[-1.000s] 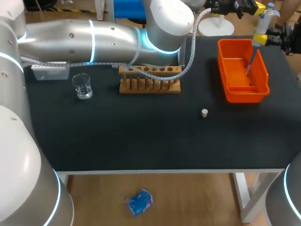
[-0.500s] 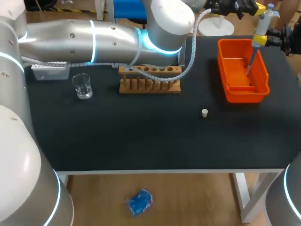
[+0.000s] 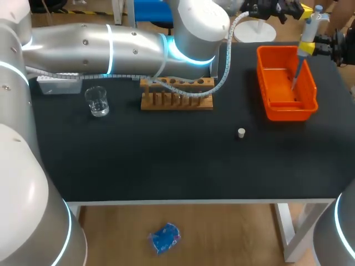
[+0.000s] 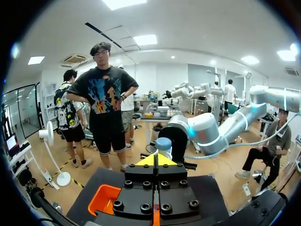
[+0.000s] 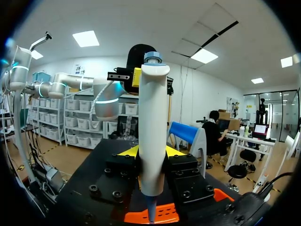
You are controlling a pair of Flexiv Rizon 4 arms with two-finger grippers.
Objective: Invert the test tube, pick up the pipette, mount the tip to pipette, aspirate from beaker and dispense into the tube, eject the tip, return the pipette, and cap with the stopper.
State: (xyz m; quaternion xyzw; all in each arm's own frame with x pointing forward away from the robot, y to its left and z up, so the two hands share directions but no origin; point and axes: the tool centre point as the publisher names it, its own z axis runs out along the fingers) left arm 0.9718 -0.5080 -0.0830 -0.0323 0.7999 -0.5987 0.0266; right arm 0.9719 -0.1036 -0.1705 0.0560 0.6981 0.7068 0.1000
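My right gripper [image 3: 310, 47] [image 5: 151, 153] is shut on the white pipette [image 3: 307, 32] [image 5: 152, 136], held upright with its thin tip hanging over the orange bin [image 3: 267, 83] [image 5: 162, 215]. My left arm reaches across the table's back; its gripper [image 3: 295, 9] [image 4: 156, 160] is shut and empty, its yellow tips just beside the pipette's blue top knob [image 4: 163, 143] [image 3: 319, 8]. Whether they touch I cannot tell. The glass beaker [image 3: 98, 101] stands at the left. A small white stopper [image 3: 241, 132] lies mid-table. The wooden rack [image 3: 176, 93] sits behind the centre.
A white box [image 3: 57, 83] rests at the back left beside the beaker, partly under my left arm. The left arm's cable loops over the rack. The orange bin [image 4: 104, 199] lies below both grippers at the back right.
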